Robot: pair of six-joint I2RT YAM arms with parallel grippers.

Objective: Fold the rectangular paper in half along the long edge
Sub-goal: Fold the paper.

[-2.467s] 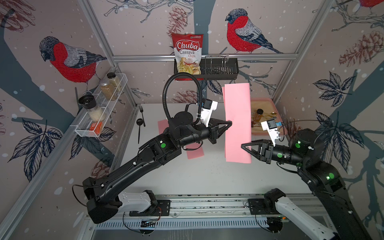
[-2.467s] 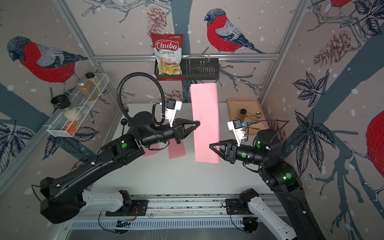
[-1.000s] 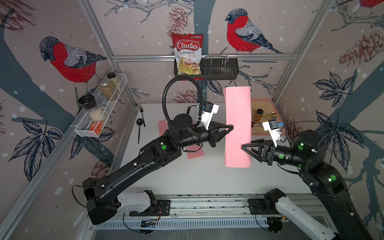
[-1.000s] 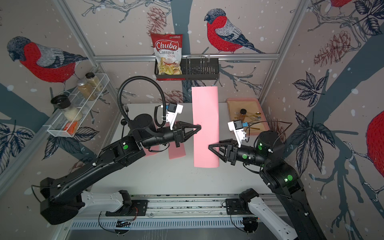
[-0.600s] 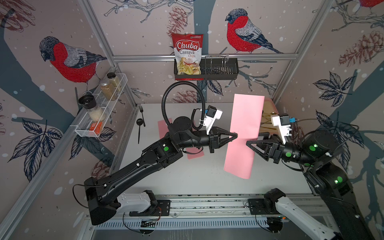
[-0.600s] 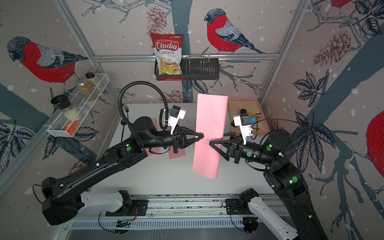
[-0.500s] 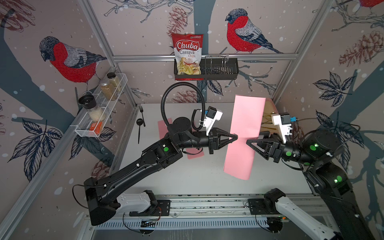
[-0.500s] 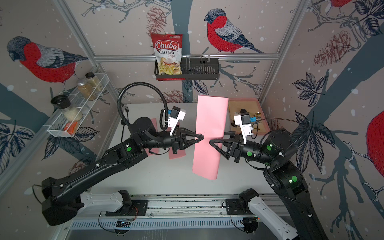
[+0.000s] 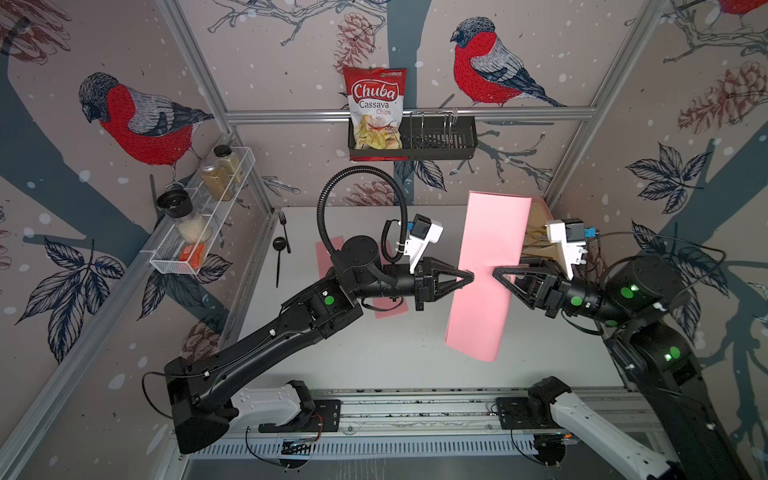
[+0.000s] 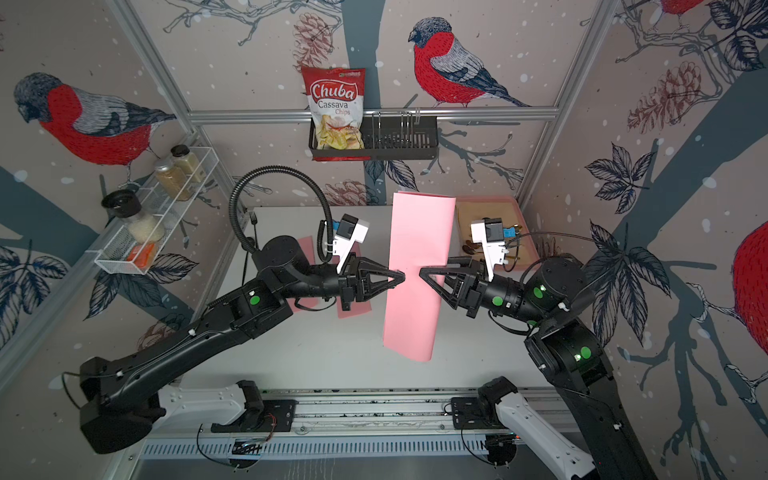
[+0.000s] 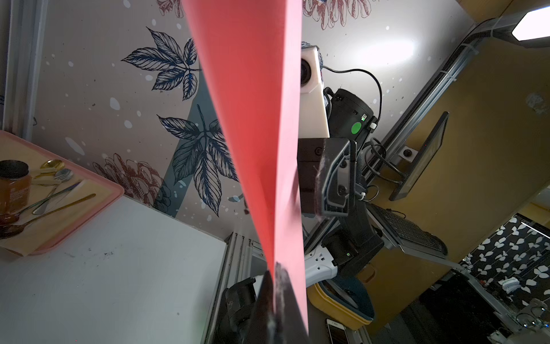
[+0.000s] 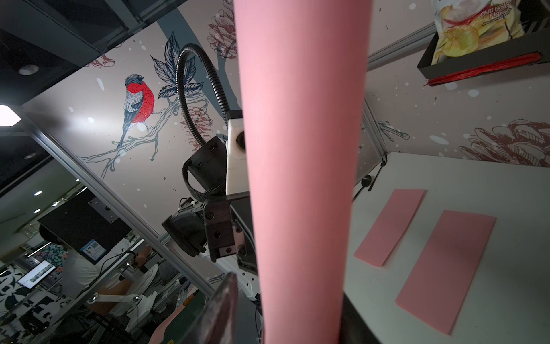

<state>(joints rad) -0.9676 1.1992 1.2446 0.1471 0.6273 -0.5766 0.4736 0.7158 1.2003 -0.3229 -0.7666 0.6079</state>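
Pink rectangular paper sheet [image 9: 484, 299] has been tilted off upright; free edges clamped by left gripper [image 9: 471, 275], rounded fold straddled by half-open right gripper [image 9: 507, 268], crease judged pending

The air over the middle of the desk [image 9: 374, 353] is barred by the raised paper [image 9: 486, 249], which is pinched at its left edge by the left fingers [image 9: 465, 276] and straddled at its right edge by the parted right fingers [image 9: 500, 275]. Bare desk is left at the front. The left-centre is taken by two pink strips [image 12: 446, 268], the far right corner by a tray [image 11: 117, 190], and the far left edge by a fork [image 9: 284, 230] and spoon [image 9: 279, 244].
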